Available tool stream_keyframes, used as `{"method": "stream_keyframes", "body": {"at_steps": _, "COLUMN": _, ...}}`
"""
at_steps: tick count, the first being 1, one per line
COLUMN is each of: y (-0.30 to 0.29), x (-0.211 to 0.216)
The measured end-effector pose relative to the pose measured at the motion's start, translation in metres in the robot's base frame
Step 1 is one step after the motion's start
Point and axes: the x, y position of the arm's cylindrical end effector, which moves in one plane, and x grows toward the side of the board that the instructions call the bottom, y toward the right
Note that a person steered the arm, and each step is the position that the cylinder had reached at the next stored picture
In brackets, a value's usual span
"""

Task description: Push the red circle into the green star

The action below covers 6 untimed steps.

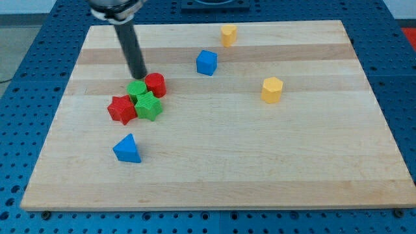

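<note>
The red circle (156,84) sits left of the board's middle, touching the green circle (136,90) on its left. The green star (149,106) lies just below both and touches them. A red star (121,108) touches the green star's left side. My tip (140,77) is at the end of the dark rod, just above the green circle and close to the red circle's upper left edge.
A blue cube (207,62) is to the upper right of the cluster. A yellow block (228,34) sits near the top edge. A yellow hexagon (272,90) is at the right. A blue triangle (127,149) lies below the cluster. The wooden board (312,162) rests on a blue perforated table.
</note>
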Motion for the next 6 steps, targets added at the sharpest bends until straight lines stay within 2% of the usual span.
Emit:
{"method": "stream_keyframes", "body": {"at_steps": 1, "y": 0.031, "x": 0.01}}
{"method": "stream_keyframes", "body": {"at_steps": 2, "y": 0.031, "x": 0.022}}
{"method": "stream_keyframes", "body": {"at_steps": 6, "y": 0.031, "x": 0.025}}
